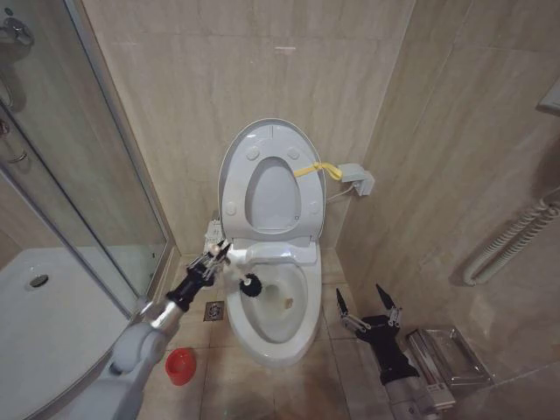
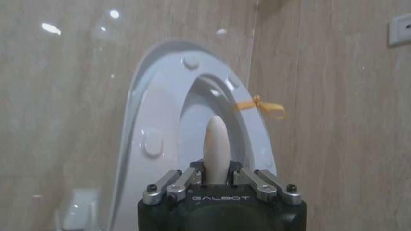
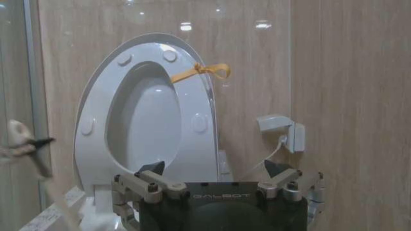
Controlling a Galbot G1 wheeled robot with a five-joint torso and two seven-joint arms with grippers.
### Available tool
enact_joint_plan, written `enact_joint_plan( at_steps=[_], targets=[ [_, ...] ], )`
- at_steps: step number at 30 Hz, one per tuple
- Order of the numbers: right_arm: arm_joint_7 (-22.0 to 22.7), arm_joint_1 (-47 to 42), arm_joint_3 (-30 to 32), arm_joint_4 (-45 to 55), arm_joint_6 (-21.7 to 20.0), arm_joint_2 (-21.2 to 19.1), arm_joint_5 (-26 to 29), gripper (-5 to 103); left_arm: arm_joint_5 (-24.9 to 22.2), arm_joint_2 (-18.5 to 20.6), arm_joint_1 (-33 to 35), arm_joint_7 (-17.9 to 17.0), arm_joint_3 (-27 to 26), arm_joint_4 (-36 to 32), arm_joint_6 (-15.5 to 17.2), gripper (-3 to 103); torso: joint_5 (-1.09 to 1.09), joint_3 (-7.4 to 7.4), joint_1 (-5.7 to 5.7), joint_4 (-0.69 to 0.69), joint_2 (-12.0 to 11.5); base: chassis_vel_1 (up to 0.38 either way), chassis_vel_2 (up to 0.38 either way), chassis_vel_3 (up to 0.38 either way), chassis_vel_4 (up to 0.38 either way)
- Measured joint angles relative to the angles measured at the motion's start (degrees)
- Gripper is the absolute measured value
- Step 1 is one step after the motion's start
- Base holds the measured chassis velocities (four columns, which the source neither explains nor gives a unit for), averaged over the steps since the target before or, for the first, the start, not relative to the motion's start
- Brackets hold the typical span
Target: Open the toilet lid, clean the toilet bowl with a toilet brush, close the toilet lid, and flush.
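Observation:
The toilet lid (image 1: 273,197) stands raised against the wall with the ring seat up in front of it. Below it the white toilet bowl (image 1: 273,348) lies uncovered, with a small brownish stain inside. My left gripper (image 1: 213,260) is at the bowl's left rim, shut on the toilet brush's white handle (image 2: 216,139). The dark bristle head (image 1: 252,285) sits inside the bowl near that rim. The left wrist view faces the lid (image 2: 196,108) past the left gripper (image 2: 216,169). My right gripper (image 1: 367,308) hangs open and empty to the right of the bowl, also facing the lid (image 3: 144,115).
The brush's red holder (image 1: 180,366) stands on the floor left of the bowl, near a floor drain (image 1: 214,311). A glass shower enclosure (image 1: 79,201) fills the left. A yellow ribbon (image 1: 315,168) hangs from the seat beside a wall box (image 1: 357,178). A metal rack (image 1: 446,354) lies at the lower right.

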Motion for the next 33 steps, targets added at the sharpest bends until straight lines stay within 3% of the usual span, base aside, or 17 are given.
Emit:
enact_joint_plan(
  at_steps=[7, 17, 25, 33],
  targets=[
    [0.0, 0.0, 0.0, 0.0, 0.0, 0.0, 0.0, 100, 0.5, -2.3, -9.6, 0.3, 8.3, 13.7, -3.5, 22, 0.00, 0.00, 0.00, 0.02, 0.0, 0.000, 0.000, 0.000, 0.000],
    [0.0, 0.0, 0.0, 0.0, 0.0, 0.0, 0.0, 100, 3.2, -5.3, -15.0, 0.2, 17.0, 25.2, -6.3, 22, 0.00, 0.00, -0.01, 0.01, 0.0, 0.000, 0.000, 0.000, 0.000],
    [0.0, 0.0, 0.0, 0.0, 0.0, 0.0, 0.0, 100, 9.8, -7.1, -16.9, 1.2, 18.6, 32.9, -11.2, 22, 0.00, 0.00, -0.01, 0.01, 0.0, 0.000, 0.000, 0.000, 0.000],
    [0.0, 0.0, 0.0, 0.0, 0.0, 0.0, 0.0, 100, 14.1, -9.1, -18.7, 0.5, 17.7, 39.5, -14.0, 22, 0.00, -0.01, -0.01, 0.02, 0.0, 0.000, 0.000, 0.000, 0.000]
  ],
)
